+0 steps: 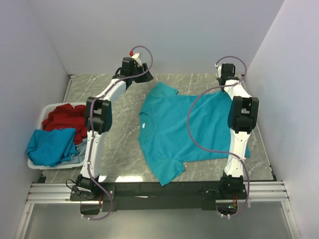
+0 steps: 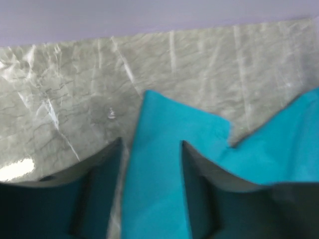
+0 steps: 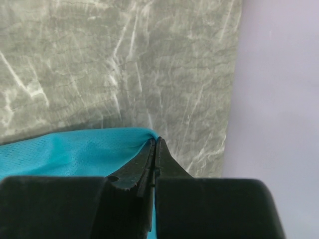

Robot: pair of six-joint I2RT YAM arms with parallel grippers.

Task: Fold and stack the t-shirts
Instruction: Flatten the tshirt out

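Observation:
A teal-blue t-shirt [image 1: 184, 129] lies spread flat on the marble table, neck toward the left. My left gripper [image 1: 141, 73] is open at the shirt's far sleeve. In the left wrist view the sleeve [image 2: 164, 129] lies between the two spread fingers of the left gripper [image 2: 151, 149]. My right gripper [image 1: 223, 82] is at the shirt's far right corner. In the right wrist view the right gripper [image 3: 155, 142] is shut on the hem corner of the shirt [image 3: 75, 152].
A white basket [image 1: 37, 164] at the left table edge holds a red shirt [image 1: 65, 117], another teal shirt [image 1: 50, 144] and a pale blue one [image 1: 79, 158]. Pale walls close in the back and both sides. A metal rail runs along the near edge.

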